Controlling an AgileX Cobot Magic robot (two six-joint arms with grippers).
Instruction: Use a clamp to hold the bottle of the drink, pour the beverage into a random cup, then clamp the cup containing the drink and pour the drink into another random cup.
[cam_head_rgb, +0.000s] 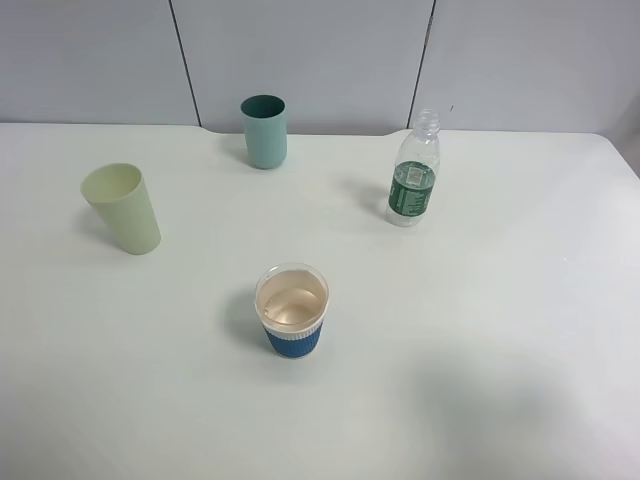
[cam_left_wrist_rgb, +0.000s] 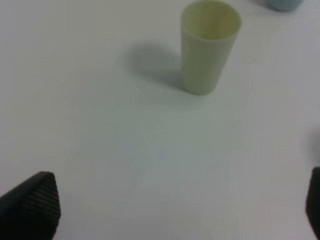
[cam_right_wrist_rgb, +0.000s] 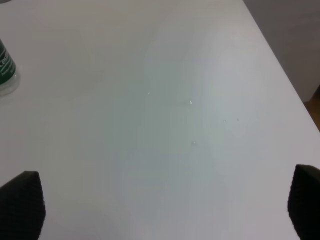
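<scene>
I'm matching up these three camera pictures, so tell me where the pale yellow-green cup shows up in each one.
Exterior high: the pale yellow-green cup stands upright at the left of the table, empty as far as I can see.
Left wrist: same cup, top centre, beyond the open left claw.
Right wrist: not in it.
Shared landmark: the teal cup, clipped at the left wrist view's top edge.

High overhead view, low wrist views (shared pale tumbler (cam_head_rgb: 122, 207))

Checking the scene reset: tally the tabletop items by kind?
Plastic tumblers: 2, pale yellow-green tumbler and teal tumbler
Paper cups: 1, blue-sleeved cup
Bottles: 1, green-label bottle
Total: 4
</scene>
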